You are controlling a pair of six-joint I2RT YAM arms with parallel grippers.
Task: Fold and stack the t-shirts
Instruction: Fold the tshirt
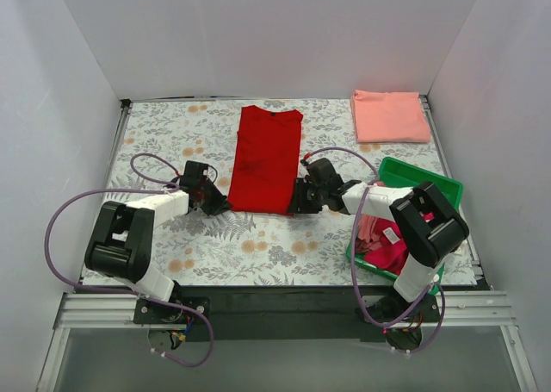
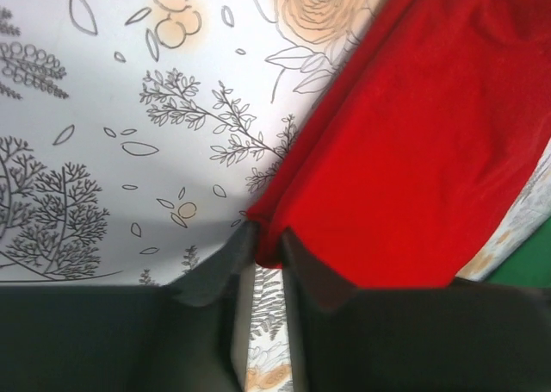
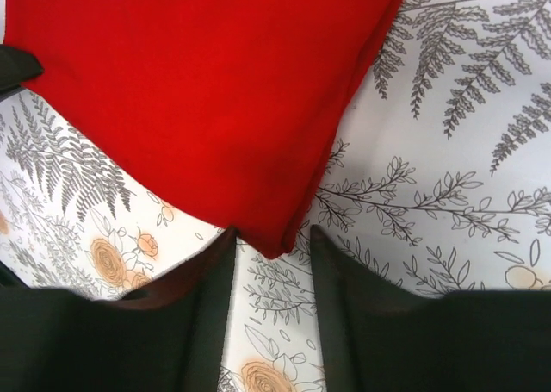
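A bright red t-shirt (image 1: pixel 267 159), folded into a long strip, lies flat at the table's middle. My left gripper (image 1: pixel 219 204) is at its near left corner; in the left wrist view the jaws (image 2: pixel 267 241) are pinched on the corner of the red cloth (image 2: pixel 413 151). My right gripper (image 1: pixel 297 204) is at the near right corner; in the right wrist view it (image 3: pixel 271 237) is open, with the red corner (image 3: pixel 198 90) lying between the tips. A folded salmon-pink t-shirt (image 1: pixel 390 116) lies at the back right.
A green plastic bin (image 1: pixel 426 183) stands at the right edge, with crumpled magenta and pink shirts (image 1: pixel 383 244) inside. The floral table cover (image 1: pixel 172 133) spreads under everything. White walls close in the left, back and right.
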